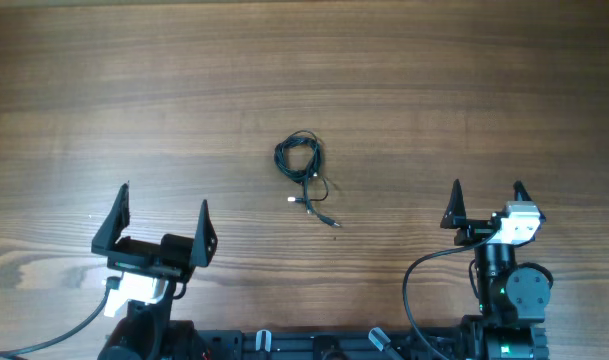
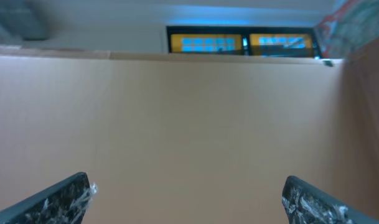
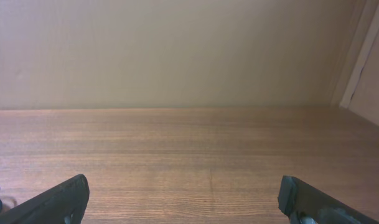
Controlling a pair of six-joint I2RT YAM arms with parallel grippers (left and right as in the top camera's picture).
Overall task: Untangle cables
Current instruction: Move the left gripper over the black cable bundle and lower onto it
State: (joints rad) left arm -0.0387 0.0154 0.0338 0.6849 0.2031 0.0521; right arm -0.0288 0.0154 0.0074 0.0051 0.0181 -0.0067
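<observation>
Cables point(image 1: 311, 175) bundled mid table point(image 1: 484, 80) | left tool point(image 1: 164, 197), right tool point(image 1: 487, 186) spread, near edge

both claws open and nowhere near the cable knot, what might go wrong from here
The cables are very thin and lie flat, so a claw may close on nothing or scrape the table.
The bundle is small: the left claw and right claw could crowd each other or pull the knot tighter.
The left wrist view shows no cable, so that approach starts blind.
</observation>
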